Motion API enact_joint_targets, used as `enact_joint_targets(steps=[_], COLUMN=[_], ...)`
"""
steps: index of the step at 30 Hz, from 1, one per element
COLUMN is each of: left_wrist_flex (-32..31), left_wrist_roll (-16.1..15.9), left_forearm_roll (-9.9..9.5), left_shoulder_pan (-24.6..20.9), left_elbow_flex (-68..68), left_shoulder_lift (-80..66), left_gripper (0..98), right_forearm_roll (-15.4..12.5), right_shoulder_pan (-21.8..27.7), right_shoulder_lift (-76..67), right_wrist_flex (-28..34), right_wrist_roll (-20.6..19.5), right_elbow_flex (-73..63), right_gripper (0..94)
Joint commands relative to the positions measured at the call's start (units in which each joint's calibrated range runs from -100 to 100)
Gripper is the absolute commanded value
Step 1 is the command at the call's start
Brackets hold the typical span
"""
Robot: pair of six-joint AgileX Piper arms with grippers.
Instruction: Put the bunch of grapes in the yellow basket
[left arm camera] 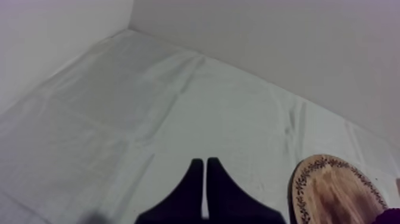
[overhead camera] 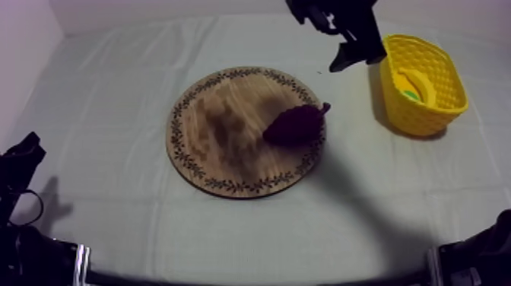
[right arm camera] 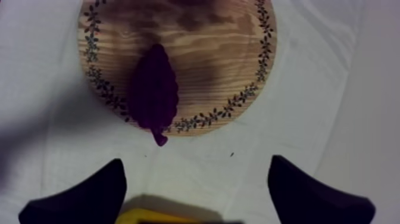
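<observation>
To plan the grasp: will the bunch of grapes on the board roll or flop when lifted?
It should not roll far: the bunch of grapes lies long and tapered on the wooden board. Its bumpy surface may give the right pincer some hold. It looks moulded in one piece, so probably stiff.

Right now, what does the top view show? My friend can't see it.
A dark purple bunch of grapes lies at the right edge of a round wooden board on a pale cloth. The right end effector hangs open beyond the board, beside a yellow basket at the right.
</observation>
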Motion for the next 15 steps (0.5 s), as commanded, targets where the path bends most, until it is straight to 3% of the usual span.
enact_joint_targets(steps=[1, 15], left_wrist_flex=[0.03, 0.03], left_wrist_roll=[0.0, 0.0], left_forearm_roll=[0.01, 0.01], left_shoulder_pan=[-0.01, -0.01], left_elbow_flex=[0.04, 0.04], left_shoulder_lift=[0.03, 0.03], left_gripper=[0.0, 0.0], right_forearm_roll=[-0.13, -0.86], right_shoulder_pan=[-0.18, -1.82], right_shoulder_lift=[0.42, 8.56], right_wrist_flex=[0.05, -1.04], right_wrist_roll=[-0.5, -2.13], right_elbow_flex=[-0.25, 3.52], right_gripper=[80.7, 80.3])
